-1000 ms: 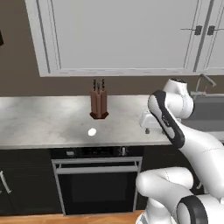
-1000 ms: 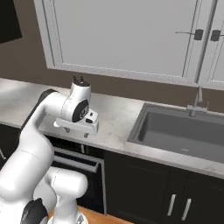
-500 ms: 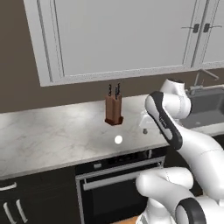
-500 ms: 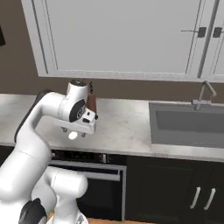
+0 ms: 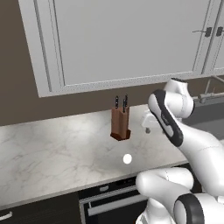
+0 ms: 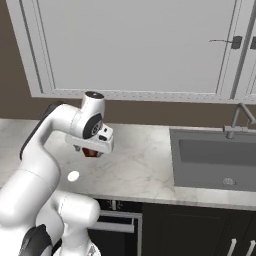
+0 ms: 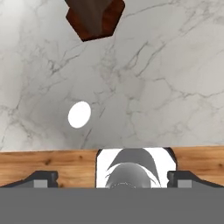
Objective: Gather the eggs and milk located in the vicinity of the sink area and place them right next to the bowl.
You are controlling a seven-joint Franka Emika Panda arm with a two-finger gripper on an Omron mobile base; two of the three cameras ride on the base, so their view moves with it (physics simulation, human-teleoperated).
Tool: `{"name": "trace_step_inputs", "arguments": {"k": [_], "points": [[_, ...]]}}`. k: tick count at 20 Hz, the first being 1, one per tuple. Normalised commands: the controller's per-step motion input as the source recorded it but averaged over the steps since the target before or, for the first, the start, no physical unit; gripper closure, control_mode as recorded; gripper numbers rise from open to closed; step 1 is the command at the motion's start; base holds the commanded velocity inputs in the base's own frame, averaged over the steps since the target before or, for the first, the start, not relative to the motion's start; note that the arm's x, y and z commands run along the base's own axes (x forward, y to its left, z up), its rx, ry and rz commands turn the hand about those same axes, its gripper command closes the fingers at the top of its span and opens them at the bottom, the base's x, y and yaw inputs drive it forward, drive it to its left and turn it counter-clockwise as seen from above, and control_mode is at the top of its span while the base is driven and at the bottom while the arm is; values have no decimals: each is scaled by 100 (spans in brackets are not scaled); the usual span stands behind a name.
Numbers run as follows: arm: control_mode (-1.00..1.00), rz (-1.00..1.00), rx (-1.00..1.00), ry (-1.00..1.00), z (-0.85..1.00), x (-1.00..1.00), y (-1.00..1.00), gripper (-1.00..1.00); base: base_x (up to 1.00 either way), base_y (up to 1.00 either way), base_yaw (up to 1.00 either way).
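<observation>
One small white egg [image 5: 127, 159] lies on the marble counter [image 5: 52, 148], in front of a brown knife block [image 5: 120, 122]. My gripper [image 5: 148, 127] hangs open above the counter, just right of the block and behind the egg, with nothing between its fingers. From the right base view the egg [image 6: 73, 176] sits left of and below the gripper [image 6: 92, 150]. The hand view looks down on the egg [image 7: 79, 114], up and left of the wide-apart fingertips [image 7: 41, 177]. The sink area [image 6: 220, 160] is at the right. The milk and the bowl are out of view.
The knife block [image 7: 94, 17] stands close beyond the hand. A steel faucet [image 6: 235, 120] rises behind the sink. Wall cabinets [image 5: 131, 39] hang over the counter. An oven [image 5: 109, 201] sits under the counter's front edge.
The whole picture has shifted, so the base has moved: knife block and egg now sit nearer the arm. The gripper stays open above the counter.
</observation>
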Motion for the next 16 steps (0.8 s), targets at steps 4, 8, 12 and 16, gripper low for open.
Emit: {"name": "trace_step_inputs", "arguments": {"k": [4,8,12,16], "points": [[100,0,0,0,0,0,0,-100,0,0,0],[-100,0,0,0,0,0,8,-100,0,0,0],[-100,0,-8,0,0,29,88,-100,0,0,0],[-100,0,-13,3,0,41,83,-100,0,0,0]]}}
